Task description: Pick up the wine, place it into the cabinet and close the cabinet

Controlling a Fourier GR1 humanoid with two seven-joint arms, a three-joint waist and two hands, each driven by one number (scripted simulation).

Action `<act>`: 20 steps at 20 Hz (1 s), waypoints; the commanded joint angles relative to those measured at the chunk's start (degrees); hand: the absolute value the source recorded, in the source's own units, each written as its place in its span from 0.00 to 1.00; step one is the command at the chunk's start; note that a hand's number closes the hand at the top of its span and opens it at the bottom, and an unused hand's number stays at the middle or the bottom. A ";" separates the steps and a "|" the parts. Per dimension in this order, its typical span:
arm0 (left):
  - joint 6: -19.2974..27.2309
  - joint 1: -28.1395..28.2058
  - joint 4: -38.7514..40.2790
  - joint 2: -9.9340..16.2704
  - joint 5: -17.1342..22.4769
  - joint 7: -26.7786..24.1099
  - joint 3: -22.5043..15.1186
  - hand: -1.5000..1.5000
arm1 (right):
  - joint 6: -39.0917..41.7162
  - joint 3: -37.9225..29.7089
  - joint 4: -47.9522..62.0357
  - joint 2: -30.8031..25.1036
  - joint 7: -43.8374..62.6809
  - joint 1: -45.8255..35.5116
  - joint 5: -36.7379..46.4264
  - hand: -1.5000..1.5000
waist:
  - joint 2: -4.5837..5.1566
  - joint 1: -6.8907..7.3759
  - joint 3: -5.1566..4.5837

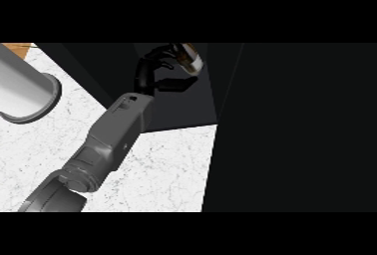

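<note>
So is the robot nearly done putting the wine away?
About halfway. Picked up already: the wine is off the white counter. Happening now: the hand is open beside it inside the dark cabinet opening. I can't tell if the bottle is resting on anything yet. Left to do: pull the arm out and close the cabinet door, which stands open.

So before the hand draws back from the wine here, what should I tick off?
1. Wine in the left hand: no, fingers and thumb are open, off it.
2. Wine inside the dark cabinet: ok, hand is reaching into the opening.
3. Wine resting on the cabinet floor: cannot tell, its base is hidden.
4. Cabinet door open enough: ok, it stands open to the right of the arm.
5. Right hand ready for the door: cannot tell, it is out of view.
6. Grey cylinder away from the arm: ok.
</note>
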 commanded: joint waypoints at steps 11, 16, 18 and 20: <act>0.70 -1.15 2.24 2.09 -0.34 -3.99 1.31 0.00 | 1.53 1.22 -6.28 -0.24 0.54 1.62 -2.38 0.00 | 0.43 0.13 -0.18; -3.96 -4.32 0.61 1.27 1.72 -3.33 3.60 0.00 | 2.45 1.46 -6.44 -1.76 -1.40 4.27 -2.70 0.00 | -0.02 -0.27 -0.06; -5.60 -4.68 -0.15 1.11 2.58 -4.36 4.61 1.00 | 1.88 1.04 -8.02 -1.75 -0.81 5.16 -3.18 0.00 | -0.14 -0.27 -0.07; -8.63 -3.39 -0.81 -0.65 2.93 -6.45 4.97 1.00 | 1.48 0.00 -7.94 -1.64 -1.04 5.24 -3.30 0.00 | -0.27 0.44 -0.07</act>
